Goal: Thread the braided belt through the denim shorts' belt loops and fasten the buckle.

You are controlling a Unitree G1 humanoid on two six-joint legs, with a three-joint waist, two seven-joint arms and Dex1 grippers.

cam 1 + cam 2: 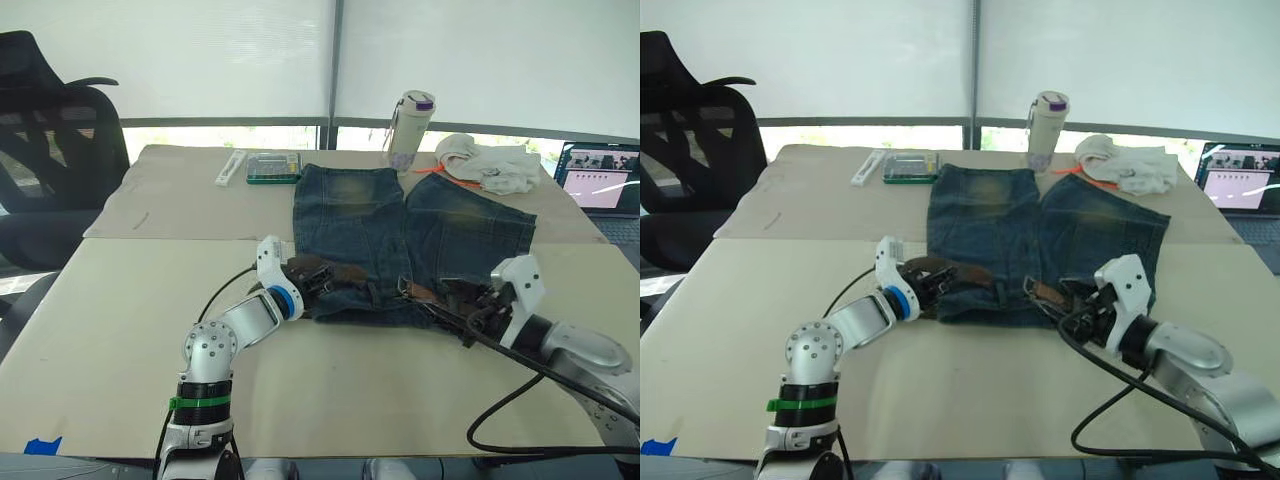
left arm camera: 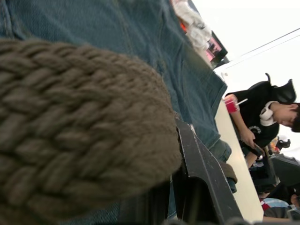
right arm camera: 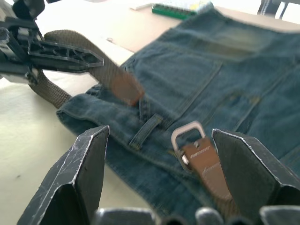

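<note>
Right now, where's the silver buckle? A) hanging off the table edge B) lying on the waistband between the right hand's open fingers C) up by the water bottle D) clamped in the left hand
B: in the right wrist view the buckle lies flat on the shorts between the right hand's spread fingers, ungripped, while the left hand holds the belt's other end.

Two pale tables stand pushed together, near and far, a seam between them. Behind the far edge, wide windows covered by white roller blinds glow with daylight, a dark frame below them. A black mesh office chair stands at far left; an open laptop sits at far right
</note>
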